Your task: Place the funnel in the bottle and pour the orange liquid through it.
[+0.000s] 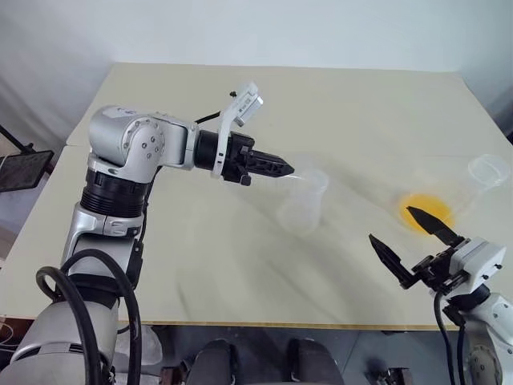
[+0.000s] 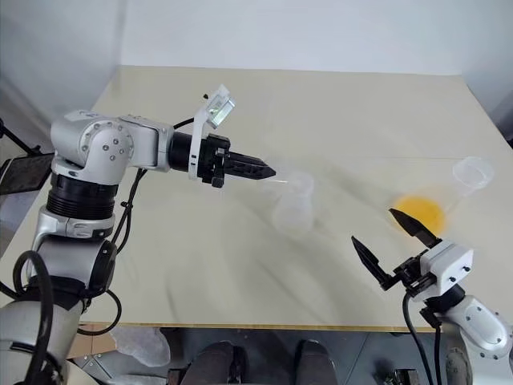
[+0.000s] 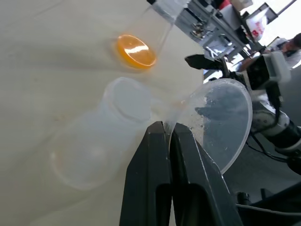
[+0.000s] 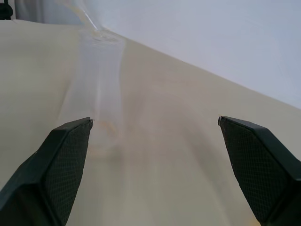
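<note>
Your left gripper [image 1: 287, 169] pinches the funnel [image 3: 223, 120] mid-frame above the bottle [image 1: 303, 202] — right gripper [image 1: 406, 234] spread, lower right.

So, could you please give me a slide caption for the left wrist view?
Left hand pinches the clear funnel beside the bottle, orange liquid waiting behind.

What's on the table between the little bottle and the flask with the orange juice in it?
Nothing. The table is bare between the bottle and the flask holding the orange liquid, as the left eye view shows.
</note>
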You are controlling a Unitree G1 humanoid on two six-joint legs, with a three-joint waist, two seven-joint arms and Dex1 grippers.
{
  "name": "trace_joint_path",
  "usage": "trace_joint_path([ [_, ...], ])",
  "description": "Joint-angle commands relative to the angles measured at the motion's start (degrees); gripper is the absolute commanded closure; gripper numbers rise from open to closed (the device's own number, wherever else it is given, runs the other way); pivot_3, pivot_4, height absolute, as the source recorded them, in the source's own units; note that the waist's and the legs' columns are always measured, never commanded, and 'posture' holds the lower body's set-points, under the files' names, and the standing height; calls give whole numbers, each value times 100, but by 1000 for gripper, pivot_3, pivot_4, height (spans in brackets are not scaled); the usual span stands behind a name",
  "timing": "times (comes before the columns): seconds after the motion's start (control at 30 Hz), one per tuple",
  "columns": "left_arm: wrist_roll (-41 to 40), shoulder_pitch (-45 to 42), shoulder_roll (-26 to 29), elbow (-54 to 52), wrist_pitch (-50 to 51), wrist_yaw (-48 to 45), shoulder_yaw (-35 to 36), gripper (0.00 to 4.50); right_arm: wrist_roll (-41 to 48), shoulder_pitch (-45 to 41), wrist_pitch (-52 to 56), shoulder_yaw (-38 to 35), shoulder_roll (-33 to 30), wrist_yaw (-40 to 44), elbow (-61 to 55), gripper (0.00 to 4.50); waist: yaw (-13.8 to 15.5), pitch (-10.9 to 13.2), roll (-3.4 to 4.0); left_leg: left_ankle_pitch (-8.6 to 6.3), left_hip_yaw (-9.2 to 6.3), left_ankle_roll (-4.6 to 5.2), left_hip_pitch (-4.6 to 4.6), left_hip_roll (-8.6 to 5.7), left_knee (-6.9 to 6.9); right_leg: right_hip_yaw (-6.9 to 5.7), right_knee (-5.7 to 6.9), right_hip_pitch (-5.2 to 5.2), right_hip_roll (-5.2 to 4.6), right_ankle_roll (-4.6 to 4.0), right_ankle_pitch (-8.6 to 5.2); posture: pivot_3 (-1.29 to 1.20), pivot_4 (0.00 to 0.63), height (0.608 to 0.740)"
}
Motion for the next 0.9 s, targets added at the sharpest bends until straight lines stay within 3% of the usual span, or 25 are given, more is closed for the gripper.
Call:
trace_joint_path([
  [0.03, 223, -241, -136, 181, -210, 63, -17, 4467, 1, -4, -152, 1, 46, -65, -90, 0, 11, 0, 0, 0, -1, 0, -1, -1, 2, 0, 0, 0, 0, 0, 0, 0, 150, 740],
  [0.37, 718, -585, -367, 667, -547, -177, -364, 4467, -14, -2, -195, 40, 70, -90, -44, 0, 11, 0, -1, 0, 1, 0, -2, 0, 0, -1, -1, -2, 1, 0, 0, 0, 150, 740],
  [0.5, 833, -685, -563, 815, -823, -251, -297, 3543, -28, -35, -216, 69, 78, -100, -24, 0, 8, 0, -1, 0, 1, 0, -3, -1, 0, -1, -2, -1, 0, 0, 0, 0, 150, 740],
  [0.83, 1011, -611, -839, 889, -1132, -210, -196, 294, 31, -63, -303, -76, 186, -306, -99, 0, 2, 0, -1, 0, 2, 0, -3, 0, -1, -1, -1, -3, 1, 0, 0, 0, 150, 740],
  [0.9, 1056, -586, -866, 869, -1200, -237, -228, 31, 151, -137, -265, -192, 223, -435, -141, 0, 5, 0, -1, 0, 2, 0, -3, 0, 0, -1, -1, -3, 1, 0, 0, 0, 150, 740],
])
